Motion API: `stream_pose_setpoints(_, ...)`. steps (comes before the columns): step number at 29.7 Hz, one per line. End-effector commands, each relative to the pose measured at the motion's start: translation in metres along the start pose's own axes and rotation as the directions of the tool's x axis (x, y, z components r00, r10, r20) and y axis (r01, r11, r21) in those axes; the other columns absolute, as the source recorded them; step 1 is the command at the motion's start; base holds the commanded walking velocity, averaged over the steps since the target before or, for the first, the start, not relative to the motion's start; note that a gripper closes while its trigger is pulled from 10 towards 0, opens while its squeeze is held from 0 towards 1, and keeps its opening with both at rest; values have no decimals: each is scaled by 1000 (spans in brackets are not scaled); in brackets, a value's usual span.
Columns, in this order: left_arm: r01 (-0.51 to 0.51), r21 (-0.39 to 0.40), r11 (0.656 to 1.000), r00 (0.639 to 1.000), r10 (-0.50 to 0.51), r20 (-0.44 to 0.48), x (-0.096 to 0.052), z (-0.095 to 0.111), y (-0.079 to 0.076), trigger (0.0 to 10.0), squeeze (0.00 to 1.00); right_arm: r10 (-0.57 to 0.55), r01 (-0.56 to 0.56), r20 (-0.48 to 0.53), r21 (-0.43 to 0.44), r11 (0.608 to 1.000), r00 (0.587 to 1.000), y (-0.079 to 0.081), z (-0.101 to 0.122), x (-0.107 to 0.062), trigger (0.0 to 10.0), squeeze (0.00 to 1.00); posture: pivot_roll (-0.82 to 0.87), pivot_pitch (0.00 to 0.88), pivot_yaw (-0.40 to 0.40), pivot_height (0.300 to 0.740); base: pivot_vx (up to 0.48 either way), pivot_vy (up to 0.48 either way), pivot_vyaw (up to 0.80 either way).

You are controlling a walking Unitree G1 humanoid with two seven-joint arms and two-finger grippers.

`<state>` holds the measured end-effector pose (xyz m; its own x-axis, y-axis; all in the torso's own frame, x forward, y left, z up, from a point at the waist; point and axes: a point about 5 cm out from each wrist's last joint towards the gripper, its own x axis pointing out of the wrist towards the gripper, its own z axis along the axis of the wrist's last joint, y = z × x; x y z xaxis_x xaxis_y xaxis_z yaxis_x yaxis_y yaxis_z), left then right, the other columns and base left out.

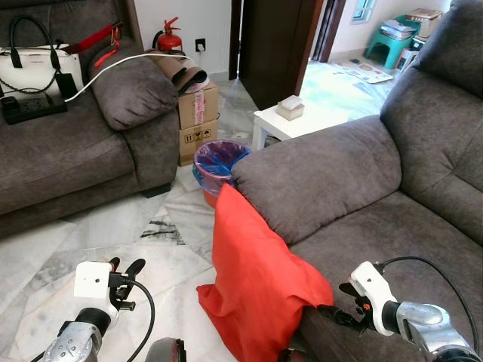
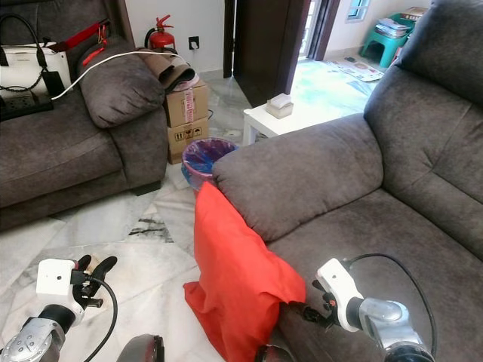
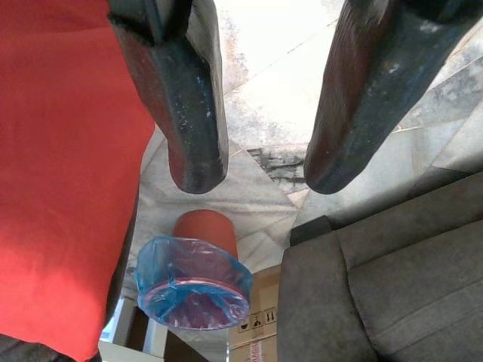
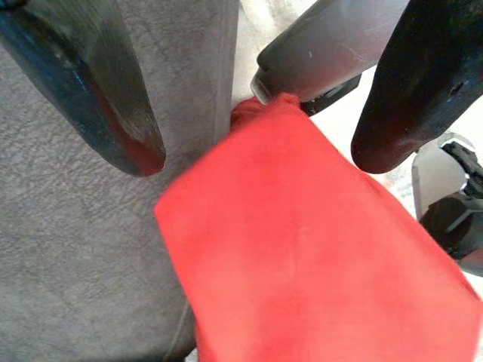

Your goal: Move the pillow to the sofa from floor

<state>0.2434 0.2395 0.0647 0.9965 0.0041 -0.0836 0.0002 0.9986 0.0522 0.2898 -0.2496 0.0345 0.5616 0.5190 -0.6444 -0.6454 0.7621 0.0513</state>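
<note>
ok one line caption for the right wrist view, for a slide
Right gripper open above the red pillow, which leans against the grey sofa.

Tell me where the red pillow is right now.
The red pillow leans on the grey sofa's front beside its armrest, bottom corner on the floor, in front of the lined bin.

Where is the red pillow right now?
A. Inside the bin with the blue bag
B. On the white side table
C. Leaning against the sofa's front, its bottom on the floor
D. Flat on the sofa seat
C: the red pillow stands on the marble floor, propped against the front of the grey sofa below its armrest.
</note>
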Motion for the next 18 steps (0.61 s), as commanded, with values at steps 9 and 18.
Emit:
stream_pose_setpoints(9, 9, -9, 1000, 1000, -10, -12, 0, -1, 0, 10000, 0, 40, -40, -16, 21, 999, 999, 13, -14, 7, 10000, 1000, 170, 127, -68, 599, 0, 0, 0)
stream_pose_setpoints(18, 17, -13, 1000, 1000, -17, -4, 1, 1, -4, 10000, 0, -140, 137, 17, 130, 982, 990, 17, -14, 22, 10000, 0, 169, 129, -70, 599, 0, 0, 0)
